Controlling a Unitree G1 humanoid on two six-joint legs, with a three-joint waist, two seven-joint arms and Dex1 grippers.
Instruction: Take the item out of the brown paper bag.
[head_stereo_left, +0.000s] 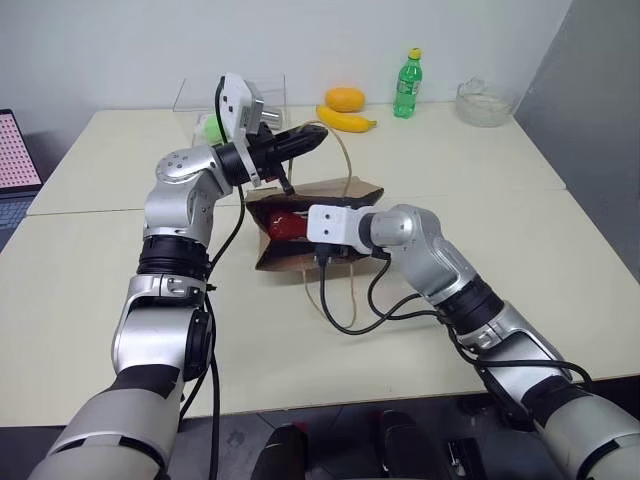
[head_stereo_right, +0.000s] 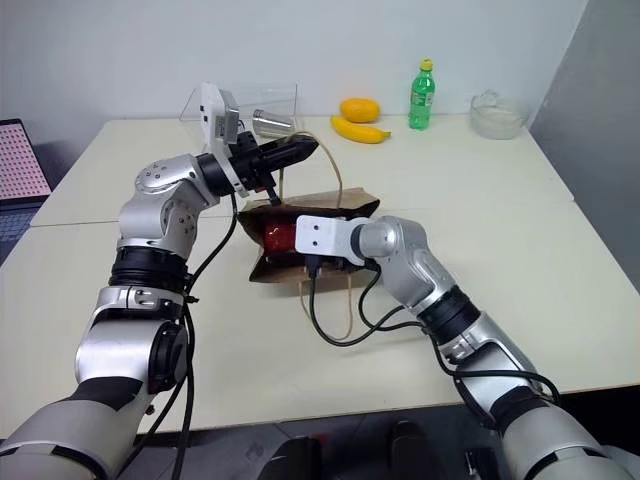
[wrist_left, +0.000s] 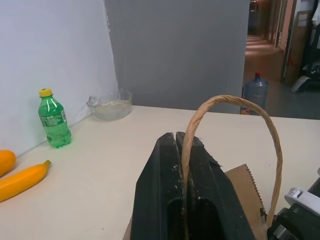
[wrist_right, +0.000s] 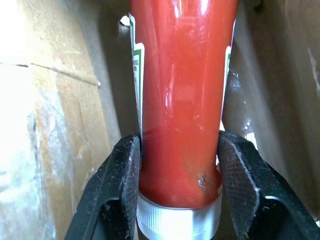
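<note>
The brown paper bag (head_stereo_left: 362, 193) lies on its side mid-table, its mouth toward me. My left gripper (head_stereo_left: 316, 138) hovers above it, shut on one tan loop handle (wrist_left: 235, 102), which runs between its closed fingers (wrist_left: 165, 165) and holds that side of the mouth up. My right gripper (wrist_right: 179, 142) reaches into the bag's mouth and is shut on the item (wrist_right: 182, 100), a dark red bottle, just above its white cap (wrist_right: 177, 220). From the head views the red body (head_stereo_left: 284, 226) shows in the bag's opening, beside the white wrist housing (head_stereo_left: 335, 225).
A green bottle (head_stereo_left: 407, 85), a banana (head_stereo_left: 347, 120), an orange fruit (head_stereo_left: 345, 98) and a glass bowl (head_stereo_left: 484, 103) stand along the table's far edge. A clear box (head_stereo_left: 195, 100) and a metal can (head_stereo_right: 270, 123) sit behind my left arm. A black cable (head_stereo_left: 345, 315) loops in front of the bag.
</note>
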